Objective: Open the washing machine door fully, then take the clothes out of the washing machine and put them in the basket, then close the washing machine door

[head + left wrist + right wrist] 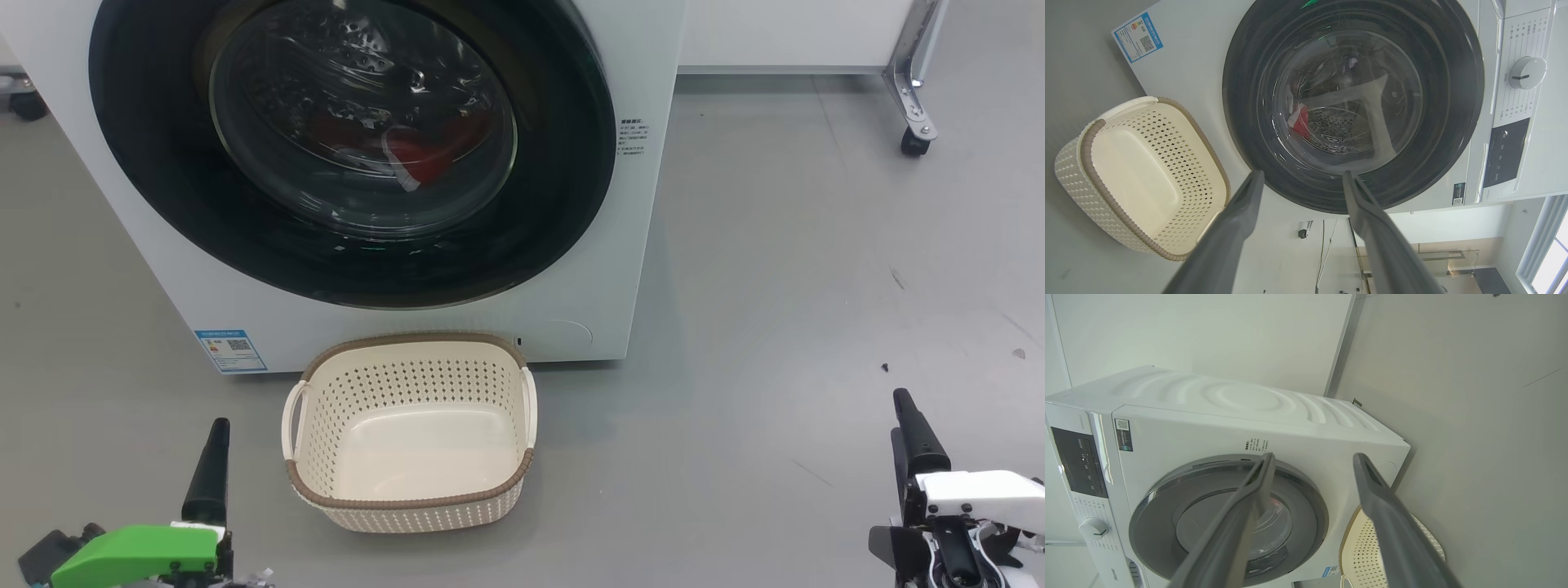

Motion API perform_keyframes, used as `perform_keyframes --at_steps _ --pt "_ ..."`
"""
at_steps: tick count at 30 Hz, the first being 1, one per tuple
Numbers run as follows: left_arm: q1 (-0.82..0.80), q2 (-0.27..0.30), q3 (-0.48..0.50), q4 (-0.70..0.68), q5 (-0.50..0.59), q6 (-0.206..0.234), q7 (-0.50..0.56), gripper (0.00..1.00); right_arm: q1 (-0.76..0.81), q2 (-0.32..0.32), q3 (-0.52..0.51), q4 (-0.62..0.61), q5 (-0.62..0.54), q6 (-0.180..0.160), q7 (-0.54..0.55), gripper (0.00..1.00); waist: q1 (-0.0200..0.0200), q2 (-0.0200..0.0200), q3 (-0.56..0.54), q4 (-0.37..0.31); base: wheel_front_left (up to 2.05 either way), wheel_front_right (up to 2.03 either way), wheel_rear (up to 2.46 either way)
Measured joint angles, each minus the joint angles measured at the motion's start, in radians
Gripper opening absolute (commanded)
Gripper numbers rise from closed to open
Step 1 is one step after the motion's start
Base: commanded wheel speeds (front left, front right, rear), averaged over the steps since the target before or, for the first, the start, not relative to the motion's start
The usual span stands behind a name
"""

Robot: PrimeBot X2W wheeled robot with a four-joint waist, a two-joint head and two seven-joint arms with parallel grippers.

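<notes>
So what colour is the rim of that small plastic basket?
Brown, woven-look, on the cream perforated basket; head view shows it best.

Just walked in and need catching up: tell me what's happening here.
Nothing is being handled yet. The washing machine door is shut, red clothes showing through it. The empty basket sits on the floor before the washing machine. The left gripper and right gripper are both open, holding nothing.

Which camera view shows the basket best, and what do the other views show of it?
The head view: the whole basket is seen from above, empty, before the washing machine. The left wrist view shows most of it, one corner hidden. The right wrist view shows a small part.
</notes>
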Motion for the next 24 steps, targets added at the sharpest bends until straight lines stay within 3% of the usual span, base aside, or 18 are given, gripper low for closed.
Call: perform_keyframes --at_steps 15,24 --pt "-0.014 0.053 -0.079 -0.012 0.261 0.002 -0.049 1.00 -0.017 -0.068 0.087 -0.009 -0.255 0.000 -0.051 1.00 0.0000 0.0000 -0.001 0.001 0.00 0.00 0.00" --pt "-0.032 0.075 -0.122 -0.031 0.449 0.038 -0.079 1.00 -0.034 -0.099 0.159 -0.008 -0.441 -0.021 -0.078 1.00 0.0000 0.0000 -0.001 0.001 0.00 0.00 0.00"
